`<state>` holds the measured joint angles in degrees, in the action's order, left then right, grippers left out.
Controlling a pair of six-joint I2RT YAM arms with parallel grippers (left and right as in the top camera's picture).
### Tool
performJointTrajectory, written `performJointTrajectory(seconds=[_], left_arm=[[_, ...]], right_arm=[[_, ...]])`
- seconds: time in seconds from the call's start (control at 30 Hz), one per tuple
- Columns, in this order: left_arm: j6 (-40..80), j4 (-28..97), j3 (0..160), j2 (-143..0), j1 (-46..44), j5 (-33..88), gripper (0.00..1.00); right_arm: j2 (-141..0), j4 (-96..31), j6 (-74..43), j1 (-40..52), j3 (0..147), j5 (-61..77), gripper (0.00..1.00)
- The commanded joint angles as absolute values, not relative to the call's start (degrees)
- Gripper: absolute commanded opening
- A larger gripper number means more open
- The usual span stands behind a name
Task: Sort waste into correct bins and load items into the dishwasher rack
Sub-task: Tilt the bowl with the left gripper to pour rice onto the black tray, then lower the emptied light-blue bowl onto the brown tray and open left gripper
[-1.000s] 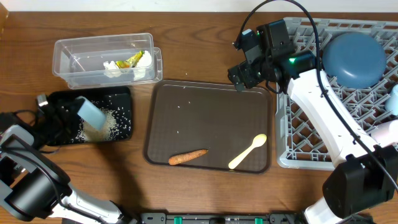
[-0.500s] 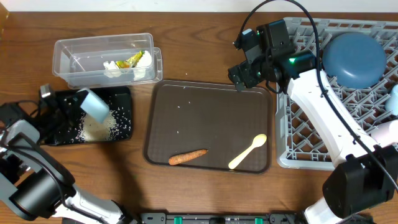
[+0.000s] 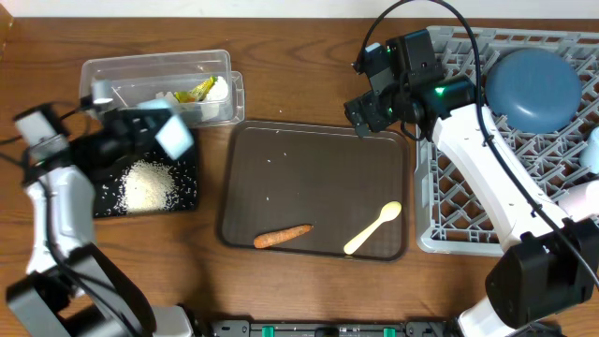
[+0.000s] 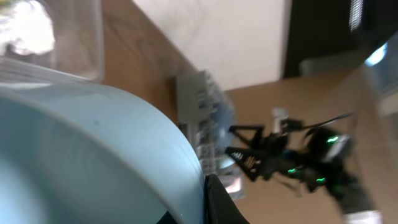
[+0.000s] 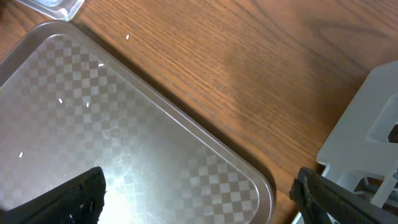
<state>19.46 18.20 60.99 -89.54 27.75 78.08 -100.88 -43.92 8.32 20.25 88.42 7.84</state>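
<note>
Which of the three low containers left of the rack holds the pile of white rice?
The shallow black tray, at the left. The clear tub beside it holds tissue and a wrapper; the brown tray holds a carrot and a spoon.

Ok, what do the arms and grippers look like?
The left arm and right arm have white links and black joints. A black cable loops over the right one, with a green light. The left gripper and right gripper are black.

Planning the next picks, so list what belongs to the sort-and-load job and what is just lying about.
Job: carrot; cream spoon; light-blue bowl; rice; black tray; clear tub; wrapper scrap; dark-blue plate; rack.
Lying about: brown serving tray; wooden table.
</note>
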Motion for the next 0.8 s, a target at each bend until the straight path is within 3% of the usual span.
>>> performJointTrajectory(seconds=[0.0,0.43,0.77], left_arm=[[18.7,18.3,61.6,-87.9,19.4,64.4,0.08],[15.0,20.9,61.6,-92.3,-12.7,26.0,0.06],[15.0,17.8,61.6,-100.3,-25.7,22.2,0.06]], right_arm=[[-100.4,-43.9,7.7,20.3,88.3,7.2,0.95],[-100.4,-43.9,4.2,20.3,88.3,3.1,0.95],[-100.4,-45.0,-5.8,19.8,88.3,-8.8,0.95]])
